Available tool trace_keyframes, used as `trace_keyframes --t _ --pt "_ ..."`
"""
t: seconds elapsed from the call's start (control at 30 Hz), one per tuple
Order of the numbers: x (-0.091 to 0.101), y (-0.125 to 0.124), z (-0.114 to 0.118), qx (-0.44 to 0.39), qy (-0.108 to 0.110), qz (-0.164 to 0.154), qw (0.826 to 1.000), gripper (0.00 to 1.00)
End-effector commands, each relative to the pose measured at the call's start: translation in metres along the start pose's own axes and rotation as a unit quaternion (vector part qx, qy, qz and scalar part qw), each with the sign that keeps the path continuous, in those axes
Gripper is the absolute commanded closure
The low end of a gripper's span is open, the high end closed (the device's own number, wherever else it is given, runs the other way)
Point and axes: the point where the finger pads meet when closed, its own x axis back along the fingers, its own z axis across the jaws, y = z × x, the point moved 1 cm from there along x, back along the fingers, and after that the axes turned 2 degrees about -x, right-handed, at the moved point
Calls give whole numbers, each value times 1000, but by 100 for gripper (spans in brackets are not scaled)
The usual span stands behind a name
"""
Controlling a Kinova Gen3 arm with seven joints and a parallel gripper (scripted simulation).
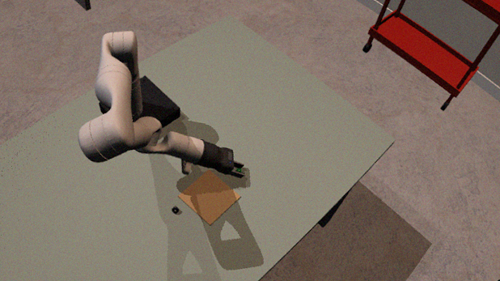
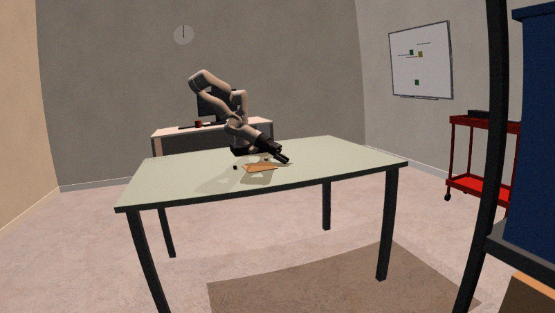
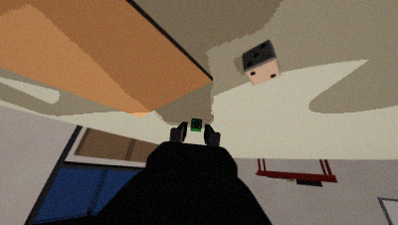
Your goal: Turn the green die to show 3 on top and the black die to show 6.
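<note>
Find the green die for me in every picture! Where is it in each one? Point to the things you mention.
Top: just below the middle, between the open fingers of the hand (image 1: 241, 170) (image 2: 286, 159) (image 3: 195, 131), the green die (image 1: 239, 170) (image 2: 286, 162) (image 3: 196, 124) is a tiny green spot.
Exterior: near the middle, a tiny bit of green at the hand's tip.
Wrist: near the middle, between the two fingers.
Shared landmark: the orange mat (image 1: 211, 199) (image 2: 259, 167) (image 3: 124, 50), upper left in the wrist view.
</note>
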Motion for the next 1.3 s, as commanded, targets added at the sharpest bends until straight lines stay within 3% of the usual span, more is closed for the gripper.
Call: trace_keyframes --t 0.0,0.73,1.13,1.27 --pt "0 1 0 1 0 -1 1000 36" --pt "2 1 0 1 0 -1 1000 36" --pt "41 1 0 1 0 -1 1000 36" --pt "46 1 0 1 0 -1 1000 36"
